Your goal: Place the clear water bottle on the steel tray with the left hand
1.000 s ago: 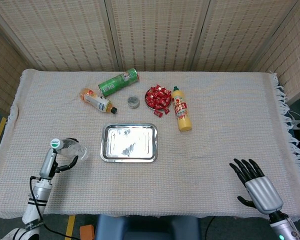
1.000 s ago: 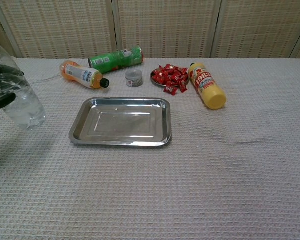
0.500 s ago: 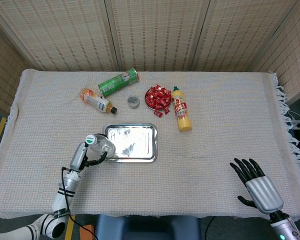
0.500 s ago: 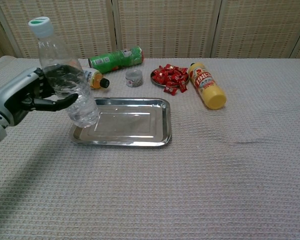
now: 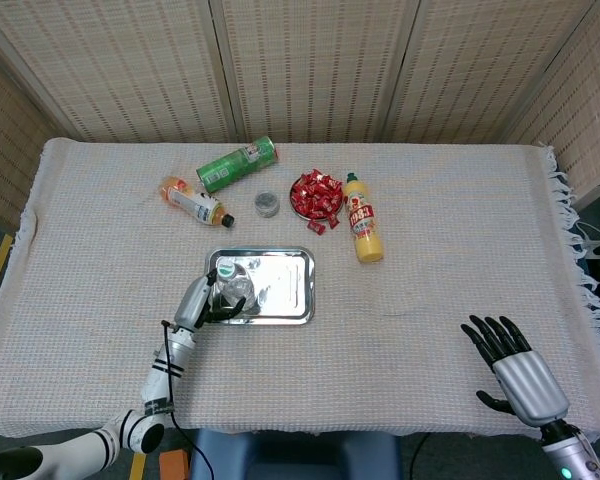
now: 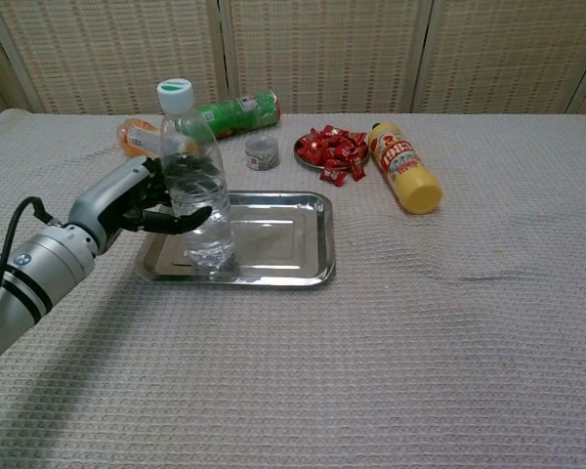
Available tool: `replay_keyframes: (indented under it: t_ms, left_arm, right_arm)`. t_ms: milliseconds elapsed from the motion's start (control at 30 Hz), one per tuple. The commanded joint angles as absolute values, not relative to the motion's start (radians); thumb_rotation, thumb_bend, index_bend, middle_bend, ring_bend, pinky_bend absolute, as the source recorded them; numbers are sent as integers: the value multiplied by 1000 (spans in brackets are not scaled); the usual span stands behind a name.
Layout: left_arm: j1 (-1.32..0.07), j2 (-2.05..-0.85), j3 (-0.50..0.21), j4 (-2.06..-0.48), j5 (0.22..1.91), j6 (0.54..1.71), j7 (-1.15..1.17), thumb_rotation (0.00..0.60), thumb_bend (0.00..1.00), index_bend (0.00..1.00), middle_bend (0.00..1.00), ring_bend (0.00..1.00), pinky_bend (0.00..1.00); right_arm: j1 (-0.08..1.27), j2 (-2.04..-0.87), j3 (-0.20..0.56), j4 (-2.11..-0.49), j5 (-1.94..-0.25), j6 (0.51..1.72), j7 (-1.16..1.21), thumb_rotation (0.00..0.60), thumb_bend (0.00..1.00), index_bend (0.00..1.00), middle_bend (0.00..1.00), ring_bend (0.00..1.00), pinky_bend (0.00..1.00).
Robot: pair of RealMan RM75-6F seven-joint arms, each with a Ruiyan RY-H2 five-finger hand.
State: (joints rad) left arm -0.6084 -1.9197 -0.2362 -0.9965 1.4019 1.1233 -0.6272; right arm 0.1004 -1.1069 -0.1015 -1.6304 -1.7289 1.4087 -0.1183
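Chest view: left hand (image 6: 142,200) grips unlabelled clear water bottle (image 6: 197,195) upright, apparently touching steel tray (image 6: 308,266); right hand (image 5: 510,368) spread.

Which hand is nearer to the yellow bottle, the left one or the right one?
Left. The left hand grips the clear water bottle over the steel tray, across the tray from the yellow bottle. The right hand is at the table's near right corner.
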Motion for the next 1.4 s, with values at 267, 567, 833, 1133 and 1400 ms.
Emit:
replay_keyframes:
  t_ms: [267,567,833,1133,1400]
  left_arm:
    - [-606,-1903,-227,-1011,1378,1103,-588,600,452,0,1,0,29]
    - [-588,-1825,-206,-1108,1376,1089,-570,600,392,0,0,0,0]
    - [-586,-1794,-214,-1139,1364,1089,-542,600,364,0,0,0,0]
    - [-590,-1785,-209,-1147,1380,1097,-559,600,325,0,0,0,0]
    - [-590,-1730,-170,-1169,1407,1072,-548,600,324,0,0,0,0]
  right_arm:
    - [98,-1108,-102,-1629,-1733,1413,-120,600,51,0,0,0,0]
    - [97,-1111,-103,-1629,-1734,1414,-126,600,52,0,0,0,0]
    - [96,-1115,-103,-1630,-1734,1414,-134,600,51,0,0,0,0]
    - [96,-1113,-103,-1629,-1736,1417,-131,600,51,0,0,0,0]
    - [95,-1112,-102,-1627,-1738,1421,-127,600,51,0,0,0,0]
